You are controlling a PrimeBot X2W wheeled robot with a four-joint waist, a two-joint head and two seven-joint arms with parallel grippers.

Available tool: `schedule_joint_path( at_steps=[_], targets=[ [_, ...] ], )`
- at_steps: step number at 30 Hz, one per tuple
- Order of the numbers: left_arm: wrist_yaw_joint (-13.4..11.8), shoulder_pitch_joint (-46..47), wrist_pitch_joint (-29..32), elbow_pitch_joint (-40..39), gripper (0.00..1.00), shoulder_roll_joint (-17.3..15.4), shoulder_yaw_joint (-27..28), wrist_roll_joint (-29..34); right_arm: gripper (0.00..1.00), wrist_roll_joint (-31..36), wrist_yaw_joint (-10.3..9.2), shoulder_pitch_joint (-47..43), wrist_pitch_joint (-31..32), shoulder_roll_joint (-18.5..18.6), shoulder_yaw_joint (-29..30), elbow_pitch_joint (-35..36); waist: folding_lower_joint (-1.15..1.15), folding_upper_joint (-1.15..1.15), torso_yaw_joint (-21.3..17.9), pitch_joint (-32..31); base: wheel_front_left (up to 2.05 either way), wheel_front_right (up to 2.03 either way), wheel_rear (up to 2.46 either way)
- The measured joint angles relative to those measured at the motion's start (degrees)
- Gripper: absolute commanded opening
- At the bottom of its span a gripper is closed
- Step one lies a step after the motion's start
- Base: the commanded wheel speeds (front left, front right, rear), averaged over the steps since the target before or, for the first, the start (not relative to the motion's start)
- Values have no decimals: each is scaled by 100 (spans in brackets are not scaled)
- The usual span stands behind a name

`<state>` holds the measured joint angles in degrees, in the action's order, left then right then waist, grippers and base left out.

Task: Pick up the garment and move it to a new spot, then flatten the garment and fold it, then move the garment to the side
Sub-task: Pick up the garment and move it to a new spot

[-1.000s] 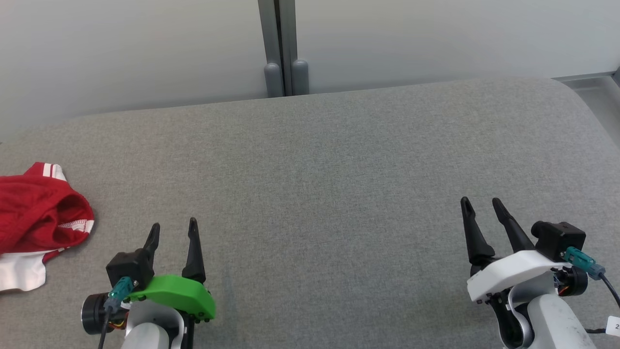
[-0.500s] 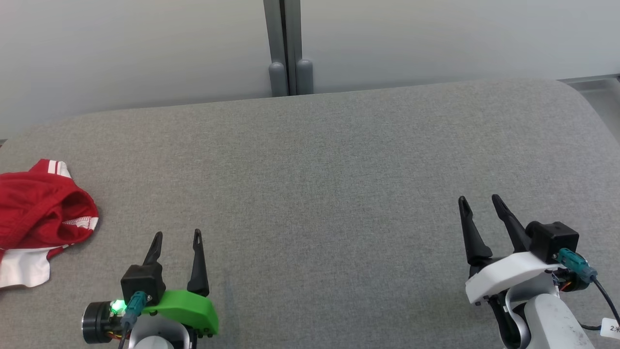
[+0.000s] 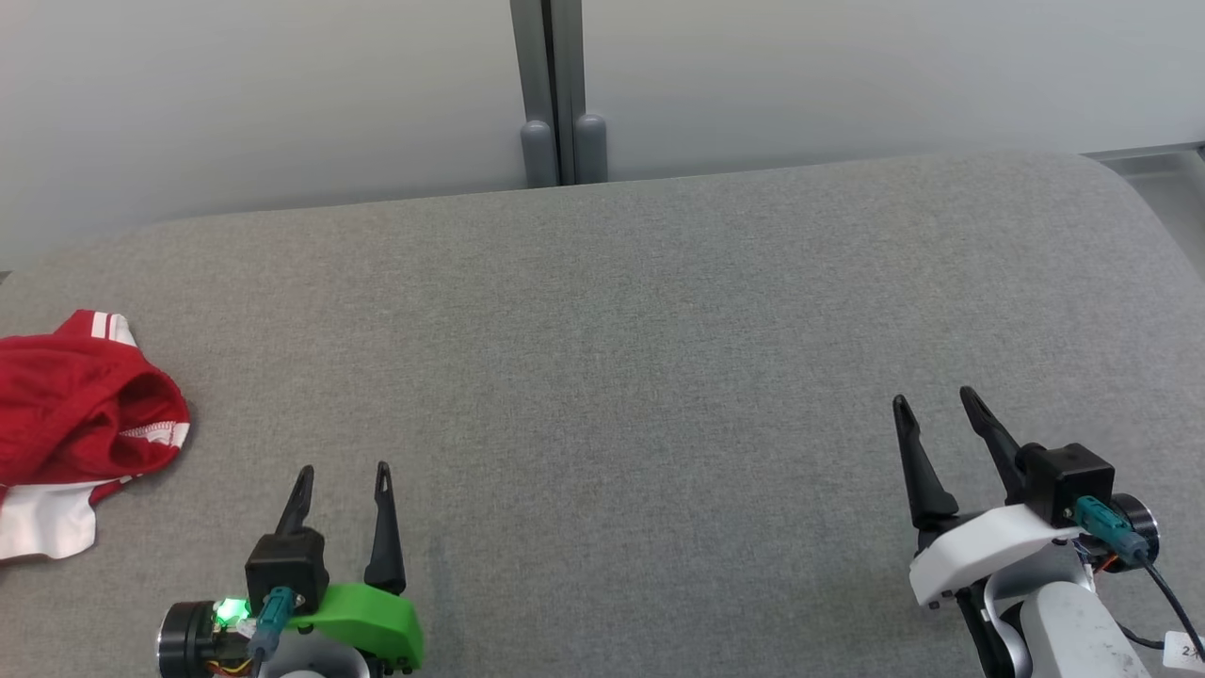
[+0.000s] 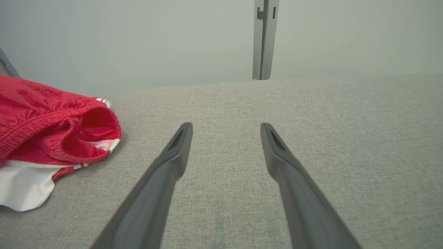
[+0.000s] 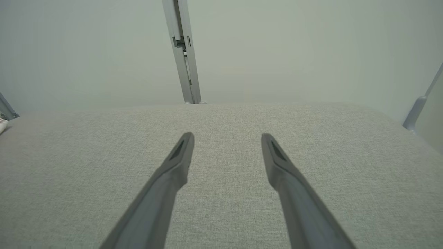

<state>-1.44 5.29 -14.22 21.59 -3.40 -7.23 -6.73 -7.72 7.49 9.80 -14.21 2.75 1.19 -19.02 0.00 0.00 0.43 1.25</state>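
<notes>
Progress: early going by the look of it, since the garment [image 3: 85,405] lies bunched and unfolded. The pick-up, the move, the flattening, the fold and the final shift aside all appear left to do.
Left gripper [image 3: 344,468]: low at the near left of the head view, its two dark fingers spread with a clear gap between them. It holds nothing and nothing lies between the tips. In its own wrist view there is only grey cloth under the fingers.
Right gripper [image 3: 934,396]: near right, fingers parted just the same. It is empty, over bare surface, and well apart from the garment.
Garment: red with white trim and a white patch, crumpled in a heap at the far left of the padded table [image 3: 602,311], with part of it running off the head view's left edge. It sits to the left of the left gripper, near but apart, and untouched.
Table: grey fabric top, open across the middle and right.
Far end: a pale wall with a grey upright post [image 3: 554,94] behind the table's back edge.
Next call: the left arm looks the likelier one to reach the heap.
</notes>
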Motion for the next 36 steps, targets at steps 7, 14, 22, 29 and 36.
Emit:
schedule_joint_path(
  at_steps=[7, 14, 22, 29, 36],
  targets=[
    [-5, -26, -70, 9, 100, 27, 45, 287, 100, 324, 0, -50, -78, 4, -41, -18, 0, 0, 118, 25, 0, 0, 0],
    [1, -23, -91, 82, 100, 44, 155, 282, 100, 336, 1, -47, -79, 5, -136, -11, 0, 0, 475, 97, 0, 0, 0],
    [9, -39, -91, 91, 100, 52, 356, 234, 100, 271, 2, -41, -80, 5, -320, -14, 0, 0, 1143, 166, 0, 0, 0],
    [-14, -196, -91, 113, 100, 54, 581, 207, 100, 216, 3, -9, -80, 3, -505, -74, 0, 0, 1855, 212, 0, 0, 0],
    [-69, -406, -91, 108, 100, 55, 755, 77, 100, 149, 3, 2, -80, 2, -669, -114, 0, 0, 2552, 233, 0, 0, 0]
  ],
)
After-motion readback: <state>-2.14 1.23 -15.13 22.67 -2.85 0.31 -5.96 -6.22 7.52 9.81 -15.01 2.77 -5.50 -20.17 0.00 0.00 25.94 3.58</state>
